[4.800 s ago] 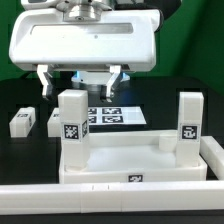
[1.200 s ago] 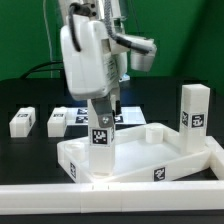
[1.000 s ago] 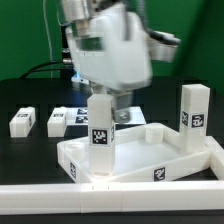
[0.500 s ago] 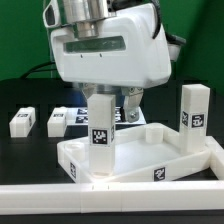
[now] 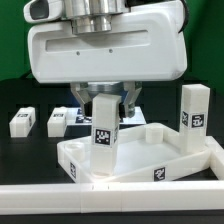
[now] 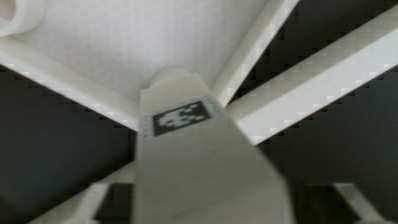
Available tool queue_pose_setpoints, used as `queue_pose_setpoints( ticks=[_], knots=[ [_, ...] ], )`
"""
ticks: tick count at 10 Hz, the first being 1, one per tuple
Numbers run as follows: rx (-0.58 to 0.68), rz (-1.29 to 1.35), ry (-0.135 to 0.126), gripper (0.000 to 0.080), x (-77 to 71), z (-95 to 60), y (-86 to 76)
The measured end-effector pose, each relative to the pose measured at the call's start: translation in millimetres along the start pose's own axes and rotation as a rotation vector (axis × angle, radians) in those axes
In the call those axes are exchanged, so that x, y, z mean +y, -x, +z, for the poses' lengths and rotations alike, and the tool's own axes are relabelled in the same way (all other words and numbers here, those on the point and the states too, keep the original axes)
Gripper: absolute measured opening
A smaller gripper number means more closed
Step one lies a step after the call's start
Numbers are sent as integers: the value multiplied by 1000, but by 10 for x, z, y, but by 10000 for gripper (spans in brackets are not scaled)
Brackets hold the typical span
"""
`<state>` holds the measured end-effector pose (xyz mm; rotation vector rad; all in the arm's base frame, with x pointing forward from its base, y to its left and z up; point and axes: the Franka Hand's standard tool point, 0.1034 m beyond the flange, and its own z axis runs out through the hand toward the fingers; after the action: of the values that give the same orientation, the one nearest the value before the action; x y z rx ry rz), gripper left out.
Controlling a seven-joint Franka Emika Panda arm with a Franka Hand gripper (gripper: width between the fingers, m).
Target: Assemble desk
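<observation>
1. Desk leg [image 5: 102,130] stands upright between and just below the jaws, its long axis vertical, at a corner of the tabletop [image 5: 135,152].
2. I read the gripper [image 5: 106,100] as spread, one finger on each side of the leg's top and not yet pinching it.
3. A second upright leg [image 5: 192,112] stands well off toward the exterior view's right.
4. Toward the exterior view's left lie the nearer loose leg [image 5: 57,121] and the farther loose leg [image 5: 22,121].

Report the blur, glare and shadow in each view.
Exterior view: sharp on the tabletop, the arm's white housing bright and washed out, the black table nearly featureless. Wrist view: the standing leg fills the lower middle of the frame, soft and grey in shade, its tag blurred.
</observation>
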<state>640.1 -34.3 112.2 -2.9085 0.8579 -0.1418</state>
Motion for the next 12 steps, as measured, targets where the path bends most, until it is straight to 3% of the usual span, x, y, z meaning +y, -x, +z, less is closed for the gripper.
queue_pose_setpoints(
  ticks=[1,2,4,6,8,10,12],
  knots=[
    [-3,32,3,298,20,10,5],
    [-6,101,5,298,28,9,3],
    [-20,468,20,290,234,-7,-118],
    [-44,721,4,290,283,-8,-116],
    [-43,882,-7,291,287,-5,-104],
    [-45,1129,-2,291,149,4,-27],
    [-47,1186,-5,291,138,4,-27]
  ],
)
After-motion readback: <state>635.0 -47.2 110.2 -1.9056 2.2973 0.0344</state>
